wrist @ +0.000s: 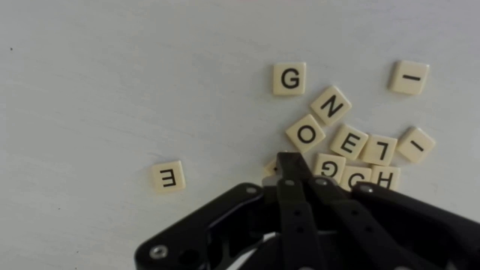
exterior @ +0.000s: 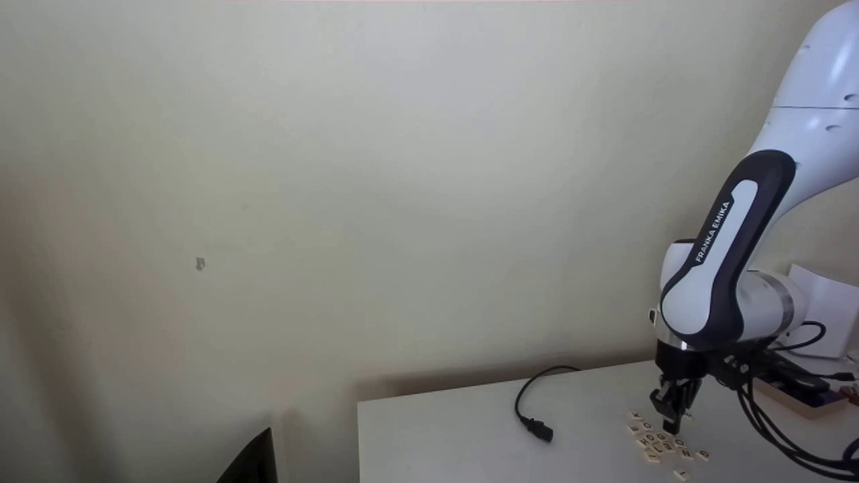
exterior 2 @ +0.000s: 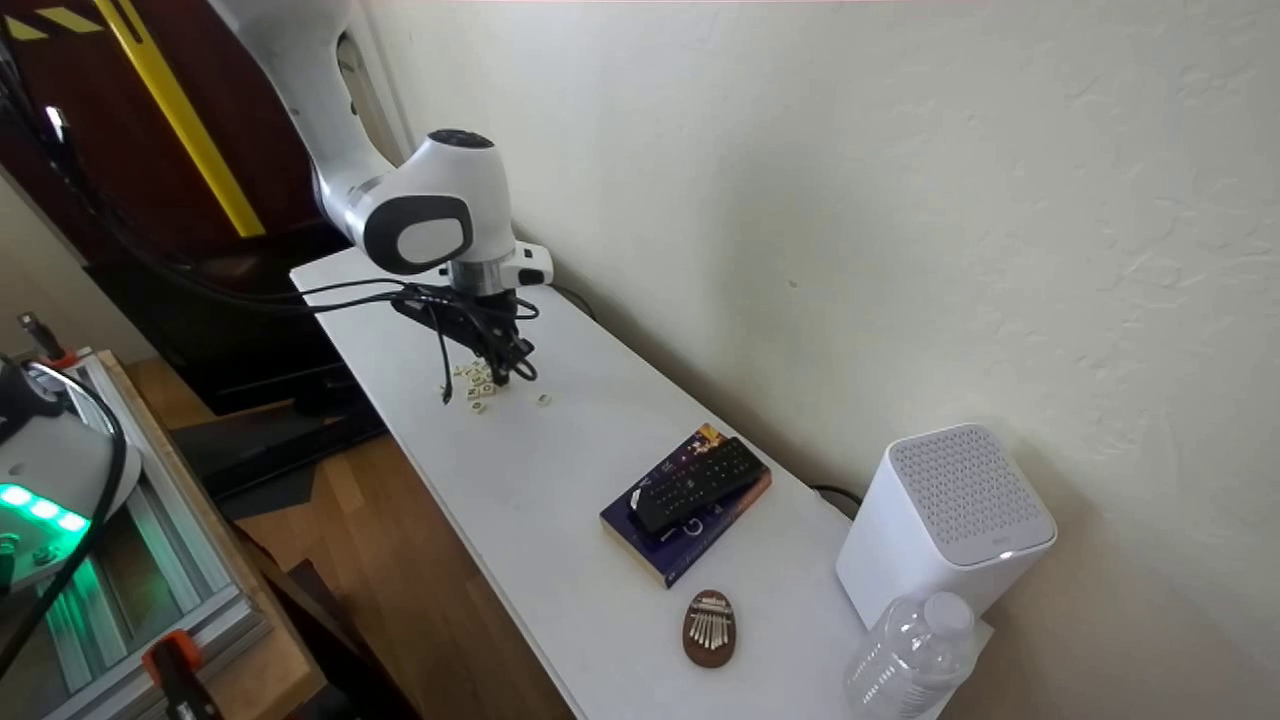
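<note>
My gripper [wrist: 294, 163] is shut, its black fingertips together, with nothing visible between them. It points down at a scatter of cream letter tiles on a white table, close above or touching the surface; I cannot tell which. In the wrist view the tips cover most of one tile [wrist: 270, 168]. An O tile [wrist: 311, 141] lies just beyond the tips, and a G tile [wrist: 330, 168] lies to their right. An E tile [wrist: 168, 176] lies apart at the left. Another G tile [wrist: 289, 78] and an I tile [wrist: 409, 77] lie farther up. The gripper shows in both exterior views [exterior: 672, 424] [exterior 2: 503, 378].
A black cable [exterior: 539, 429] lies on the white table [exterior: 456, 429]. A book [exterior 2: 665, 570] with a black remote [exterior 2: 697, 485] on it, a small kalimba [exterior 2: 709, 630], a white speaker-like box [exterior 2: 940, 510] and a clear bottle [exterior 2: 912, 660] stand along the table. A wall runs behind.
</note>
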Motion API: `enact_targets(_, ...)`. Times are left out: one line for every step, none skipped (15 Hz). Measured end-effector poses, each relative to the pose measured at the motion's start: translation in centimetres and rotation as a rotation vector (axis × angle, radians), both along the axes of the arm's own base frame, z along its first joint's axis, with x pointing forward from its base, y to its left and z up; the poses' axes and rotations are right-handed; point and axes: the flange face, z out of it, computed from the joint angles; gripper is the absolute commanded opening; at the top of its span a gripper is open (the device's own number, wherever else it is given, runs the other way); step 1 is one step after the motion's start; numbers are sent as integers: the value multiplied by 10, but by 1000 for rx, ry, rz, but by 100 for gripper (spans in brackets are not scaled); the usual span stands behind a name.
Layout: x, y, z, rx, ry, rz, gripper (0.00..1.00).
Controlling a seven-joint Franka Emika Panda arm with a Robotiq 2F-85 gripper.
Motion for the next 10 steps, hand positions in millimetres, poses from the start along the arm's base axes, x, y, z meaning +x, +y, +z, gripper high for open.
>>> enact_targets(0, -1, 0, 0, -1, -5, 0)
enact_targets(1, -3, 0, -1, -1, -12, 0)
enact_targets(1, -4, 0, -1, -1, -21, 0)
enact_targets(2, -6, 0, -1, 0, -33, 0)
enact_targets(2, -9, 0, -2, 3, -47, 0)
enact_targets(3, -11, 0, -2, 6, -64, 0)
enact_targets(3, -14, 0, -1, 9, -83, 0)
enact_targets(4, -17, 0, -1, 11, -103, 0)
enact_targets(4, -20, 0, 1, 13, -125, 0)
enact_targets(4, -23, 0, 3, 15, -148, 0)
